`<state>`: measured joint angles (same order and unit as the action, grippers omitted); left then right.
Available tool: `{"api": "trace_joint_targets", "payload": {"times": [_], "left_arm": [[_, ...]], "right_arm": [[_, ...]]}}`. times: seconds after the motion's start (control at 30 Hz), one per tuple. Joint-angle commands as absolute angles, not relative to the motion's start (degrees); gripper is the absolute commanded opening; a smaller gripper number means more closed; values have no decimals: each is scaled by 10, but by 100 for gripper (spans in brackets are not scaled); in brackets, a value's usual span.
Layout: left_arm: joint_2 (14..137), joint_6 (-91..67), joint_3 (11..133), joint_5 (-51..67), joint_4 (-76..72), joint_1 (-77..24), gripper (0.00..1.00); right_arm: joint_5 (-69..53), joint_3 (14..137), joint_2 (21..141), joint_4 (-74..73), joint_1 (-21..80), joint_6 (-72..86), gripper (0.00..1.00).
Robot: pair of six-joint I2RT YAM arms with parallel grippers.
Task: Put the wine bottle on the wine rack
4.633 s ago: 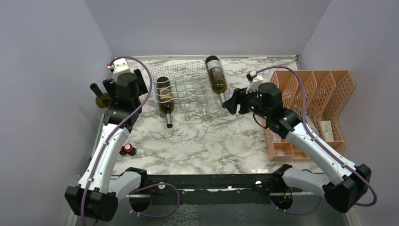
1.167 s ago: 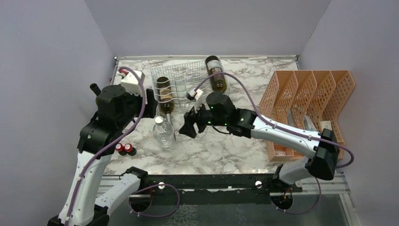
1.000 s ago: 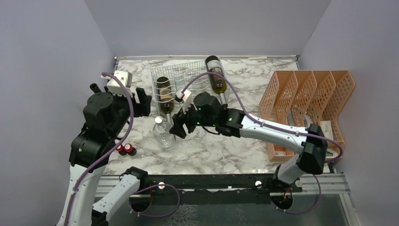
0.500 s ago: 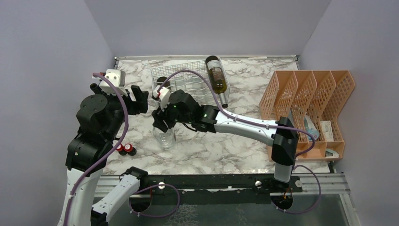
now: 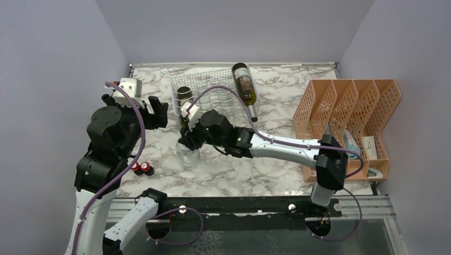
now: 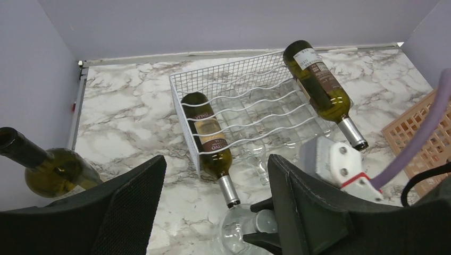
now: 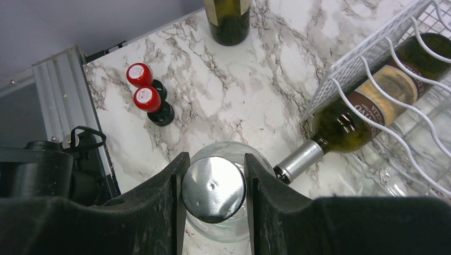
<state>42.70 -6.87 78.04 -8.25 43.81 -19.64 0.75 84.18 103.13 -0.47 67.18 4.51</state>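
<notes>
Fingers of the right tool clamp the cap of the upright clear bottle, while the left tool gapes wide, empty.

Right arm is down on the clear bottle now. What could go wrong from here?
1. The right gripper's fingers flank only the silver cap of the upright clear glass bottle; held that high, it may swing or slip when lifted.
2. The foil neck of the green wine bottle lying in the white wire-mesh rack juts out beside it; swinging the clear bottle toward the rack might knock it.
</notes>
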Motion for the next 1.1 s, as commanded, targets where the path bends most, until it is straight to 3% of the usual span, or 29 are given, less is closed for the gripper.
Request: {"api": "trace_joint_targets", "payload": {"times": [0.0, 0.23, 0.57, 1.07], "left_arm": [[434, -80, 778, -79, 425, -198, 75], [442, -97, 737, -60, 415, -198, 76], [451, -181, 599, 47, 352, -198, 76], [522, -263, 447, 55, 303, -197, 80]], "right_arm": [[26, 738, 970, 52, 676, 68, 1], [28, 592, 859, 73, 676, 98, 1], [31, 481, 719, -31, 676, 135, 1], [-11, 454, 716, -155, 675, 151, 1]]}}
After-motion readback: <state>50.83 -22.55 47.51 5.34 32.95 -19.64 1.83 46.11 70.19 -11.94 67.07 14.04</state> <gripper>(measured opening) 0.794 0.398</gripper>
